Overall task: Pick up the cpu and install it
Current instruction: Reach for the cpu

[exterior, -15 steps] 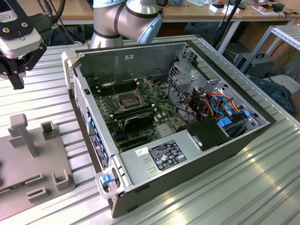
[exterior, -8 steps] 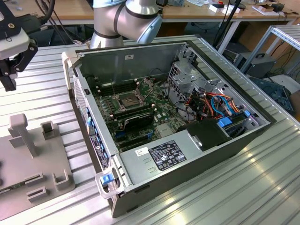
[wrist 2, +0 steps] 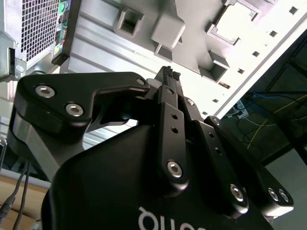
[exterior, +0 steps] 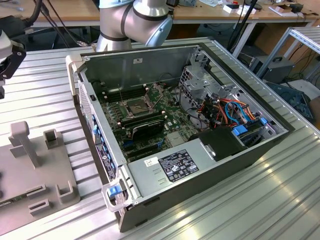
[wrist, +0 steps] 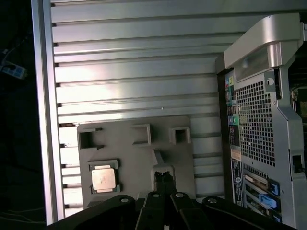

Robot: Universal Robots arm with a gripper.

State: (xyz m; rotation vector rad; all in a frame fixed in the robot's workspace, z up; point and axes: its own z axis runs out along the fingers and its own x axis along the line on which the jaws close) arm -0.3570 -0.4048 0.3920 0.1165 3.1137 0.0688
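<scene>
Nothing of the job is done yet, as I judge it. The cpu (wrist: 104,179), a small flat square chip with a dull silver-grey metal top, lies in its shallow recess on the grey moulded plastic fixture plate (wrist: 139,153), untouched. In the first wrist view my black two-fingered gripper (wrist: 164,175) hangs above that plate with its fingertips pressed together and nothing between them. It sits beside the chip rather than over it. Both the pick-up and the whole installation are left to do.

The goal is the dark square socket with its metal frame (exterior: 137,106) on the green motherboard, deep inside the open grey steel computer case (exterior: 150,65). I can't tell from here whether the frame is fully open.

What crowds the route:
- the grey upright post (exterior: 25,142) and the small box-shaped holders on the fixture, close to the chip
- the case's side wall, standing between the fixture and the socket
- the long black memory sticks (exterior: 145,127) just beside the socket
- the orange and blue cables (exterior: 230,110) farther off

Everything rests on the ribbed aluminium table (exterior: 240,210).
</scene>
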